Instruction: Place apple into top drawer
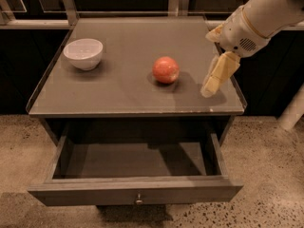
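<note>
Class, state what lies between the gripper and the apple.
Only bare tabletop, in the camera view; the gripper hovers beside the apple, not touching it.

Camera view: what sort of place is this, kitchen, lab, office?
Likely an office or lab break area, not certain: a grey cabinet with its top drawer open, a white bowl and apple on it, speckled floor. The gripper hangs above the cabinet's right edge.

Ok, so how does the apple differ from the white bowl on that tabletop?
The apple is red-orange and round; the white bowl is pale and open-topped. The apple is smaller than the bowl. The apple sits mid-table, nearer the gripper at the right edge; the bowl sits back-left. Both rest on the cabinet top, outside the open top drawer.
</note>
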`<state>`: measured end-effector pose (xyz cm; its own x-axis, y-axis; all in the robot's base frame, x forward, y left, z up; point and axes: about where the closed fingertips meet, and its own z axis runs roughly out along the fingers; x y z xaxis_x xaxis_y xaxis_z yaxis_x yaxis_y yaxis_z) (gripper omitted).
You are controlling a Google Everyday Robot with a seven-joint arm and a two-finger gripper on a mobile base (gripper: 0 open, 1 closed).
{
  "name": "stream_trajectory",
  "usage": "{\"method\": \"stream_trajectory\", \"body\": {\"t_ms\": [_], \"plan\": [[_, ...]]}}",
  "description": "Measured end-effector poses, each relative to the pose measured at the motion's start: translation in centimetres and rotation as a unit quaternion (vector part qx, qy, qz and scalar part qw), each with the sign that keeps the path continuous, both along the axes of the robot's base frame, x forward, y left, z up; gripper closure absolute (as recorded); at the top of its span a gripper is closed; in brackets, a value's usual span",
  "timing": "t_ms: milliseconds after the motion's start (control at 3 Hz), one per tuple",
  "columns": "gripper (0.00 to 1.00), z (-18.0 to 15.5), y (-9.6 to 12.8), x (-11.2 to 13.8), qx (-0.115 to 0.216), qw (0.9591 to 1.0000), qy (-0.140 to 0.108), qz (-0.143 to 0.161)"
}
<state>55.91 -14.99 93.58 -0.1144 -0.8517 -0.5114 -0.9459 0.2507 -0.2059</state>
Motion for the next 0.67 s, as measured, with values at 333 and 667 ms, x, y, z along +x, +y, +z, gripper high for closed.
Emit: {"method": "stream_trajectory", "body": {"t_ms": [333,667], "plan": [[0.00,-0.1,0.9,3.8,0.025,0.9989,-0.038,-0.007],[0.00,-0.8,2.0,6.8,0.049,0.9975,-0.052,-0.006]]}}
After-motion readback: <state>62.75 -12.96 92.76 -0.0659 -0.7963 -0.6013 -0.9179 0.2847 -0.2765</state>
